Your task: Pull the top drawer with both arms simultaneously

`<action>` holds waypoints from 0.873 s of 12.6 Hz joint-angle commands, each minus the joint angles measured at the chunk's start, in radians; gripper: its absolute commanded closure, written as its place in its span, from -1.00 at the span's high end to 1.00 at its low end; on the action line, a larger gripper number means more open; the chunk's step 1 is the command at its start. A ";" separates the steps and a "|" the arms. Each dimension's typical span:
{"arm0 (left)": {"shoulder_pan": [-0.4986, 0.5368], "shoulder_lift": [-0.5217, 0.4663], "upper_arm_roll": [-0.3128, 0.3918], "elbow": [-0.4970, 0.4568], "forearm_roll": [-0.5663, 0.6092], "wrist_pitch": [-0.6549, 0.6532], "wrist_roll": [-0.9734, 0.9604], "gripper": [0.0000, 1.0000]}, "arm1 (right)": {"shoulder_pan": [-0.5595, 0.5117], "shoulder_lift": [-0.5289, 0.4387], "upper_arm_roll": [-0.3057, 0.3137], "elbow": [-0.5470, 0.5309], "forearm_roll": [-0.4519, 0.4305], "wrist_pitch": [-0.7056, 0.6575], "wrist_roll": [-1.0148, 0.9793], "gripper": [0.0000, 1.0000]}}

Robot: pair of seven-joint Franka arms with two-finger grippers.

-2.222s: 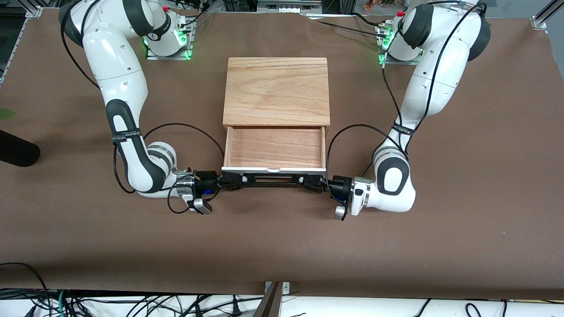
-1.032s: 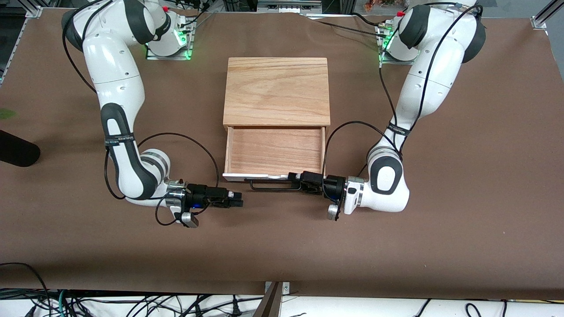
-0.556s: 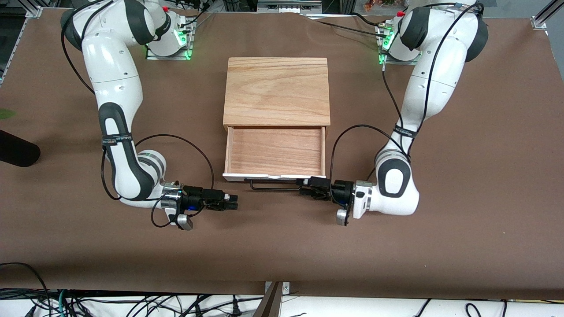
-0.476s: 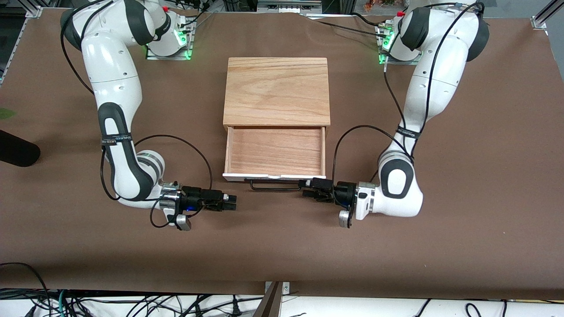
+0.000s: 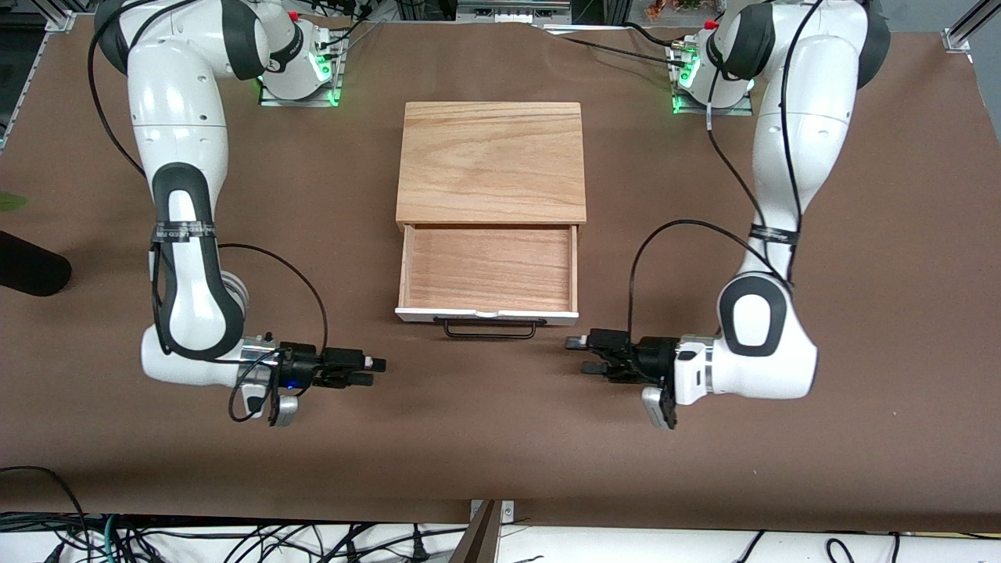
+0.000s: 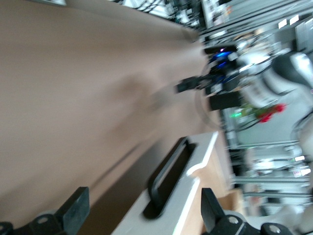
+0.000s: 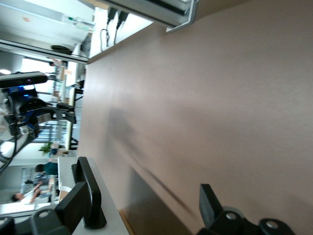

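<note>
The shallow light-wood top drawer (image 5: 487, 270) with its white front panel stands well out of the wood-topped box (image 5: 491, 162) in mid-table, thin black bar handle (image 5: 490, 330) free, so the pull looks done. The left arm's black two-finger gripper (image 5: 576, 354) and the right arm's black gripper (image 5: 376, 371) hover well above the brown table (image 5: 500, 438), each off its own end of the handle. Both lie level, fingers spread and holding nothing, pointing inward at each other.

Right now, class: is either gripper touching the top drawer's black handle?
Apart. The front view shows bare table between the handle and both the left gripper and right gripper.
</note>
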 commanded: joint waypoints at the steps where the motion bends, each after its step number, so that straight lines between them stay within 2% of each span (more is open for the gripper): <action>1: 0.009 -0.058 0.028 -0.013 0.176 -0.013 -0.019 1.00 | 0.012 -0.004 -0.028 0.072 -0.106 0.021 0.156 1.00; 4: 0.028 -0.168 0.031 -0.021 0.450 -0.025 -0.072 1.00 | 0.047 -0.004 -0.029 0.082 -0.201 0.117 0.335 1.00; 7: 0.054 -0.248 0.033 -0.021 0.648 -0.166 -0.152 1.00 | 0.086 -0.013 -0.070 0.080 -0.309 0.142 0.515 1.00; 9: 0.040 -0.342 0.028 -0.054 0.850 -0.171 -0.164 1.00 | 0.081 -0.083 -0.069 0.048 -0.519 0.142 0.576 1.00; 11: 0.045 -0.473 0.020 -0.214 0.931 -0.148 -0.279 1.00 | 0.063 -0.218 -0.061 -0.118 -0.744 0.145 0.566 1.00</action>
